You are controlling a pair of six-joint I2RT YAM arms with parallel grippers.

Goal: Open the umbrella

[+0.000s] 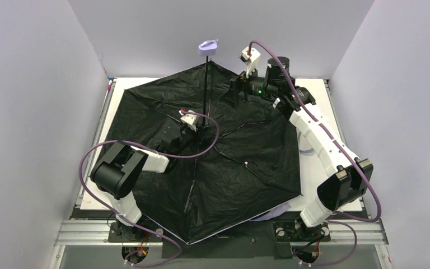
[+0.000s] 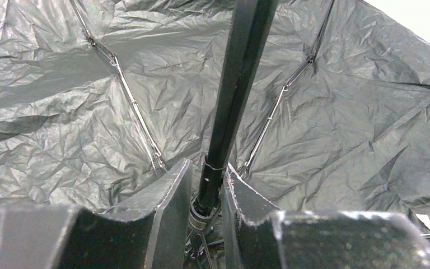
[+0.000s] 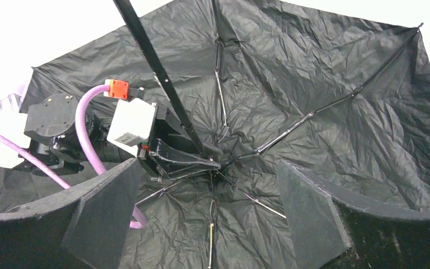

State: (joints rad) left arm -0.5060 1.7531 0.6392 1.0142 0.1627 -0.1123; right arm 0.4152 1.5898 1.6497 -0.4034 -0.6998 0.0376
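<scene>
Closest to the lens in the left wrist view are the left gripper's (image 2: pixel 207 169) two dark, matte, wedge-shaped fingers (image 2: pixel 171 190). They're pressed in on either side of the thin black shaft (image 2: pixel 241 73), pinching it low down, just above the shiny metal collar where the ribs meet.

So the umbrella (image 1: pixel 246 168) is fully spread and sitting upside down on the white tabletop (image 1: pixel 320 89). Its black inside faces up and covers most of the surface. The fabric is crinkly and slightly glossy, like thin nylon, with creases everywhere. Skinny jointed metal ribs (image 2: pixel 134 106) fan out from the hub toward the pointed corners. We can see a thin pale edge of the outer side along the near rim.

From the top, the shaft (image 1: pixel 206 89) stands nearly upright out of the middle, with the little lavender handle (image 1: pixel 208 46) on top.

Over at the far side, the right gripper (image 3: pixel 210 168) hangs above the canopy with its flat, dark, rough-edged fingers (image 3: pixel 313 207) spread wide and nothing between them. Its camera looks down into the bowl at the left gripper (image 3: pixel 187 159), a white block with a purple cable looping off it.
</scene>
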